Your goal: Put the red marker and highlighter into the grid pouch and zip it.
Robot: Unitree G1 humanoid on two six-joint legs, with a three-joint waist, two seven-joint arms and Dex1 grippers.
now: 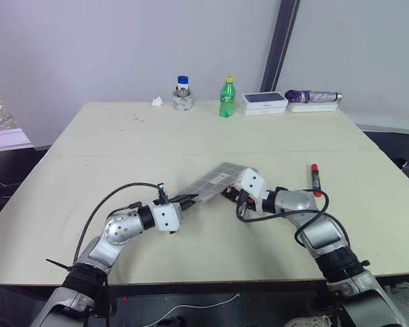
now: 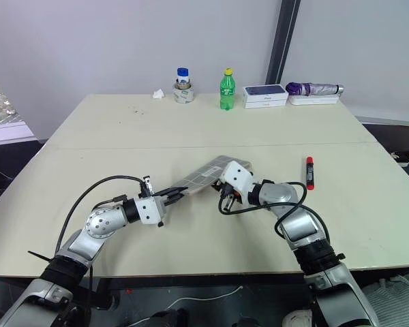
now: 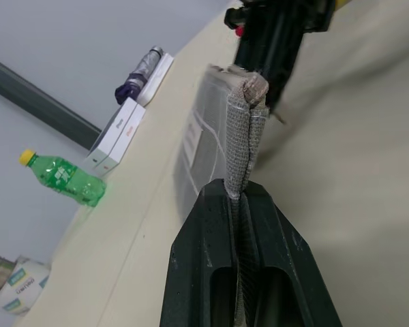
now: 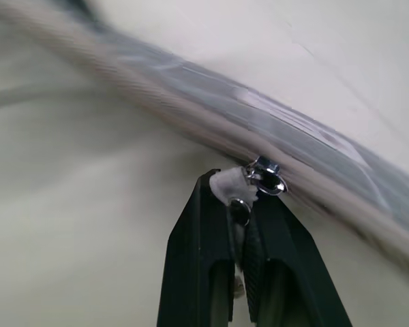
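Note:
The grey grid pouch (image 1: 215,180) is lifted off the table at mid-front, tilted, between my two grippers. My left gripper (image 1: 191,199) is shut on the pouch's near end; in the left wrist view its fingers (image 3: 211,225) pinch the fabric seam (image 3: 240,143). My right gripper (image 1: 230,193) is at the pouch's other end, shut on the metal zipper pull (image 4: 266,174). The red marker (image 1: 315,178) lies on the table to the right of my right arm, apart from the pouch. The highlighter is hidden.
Along the table's far edge stand a green bottle with a yellow cap (image 1: 227,97), a white and dark-blue box (image 1: 264,102), a folded purple umbrella (image 1: 313,97), a tape roll with a small jar (image 1: 183,97) and a crumpled tissue (image 1: 157,102).

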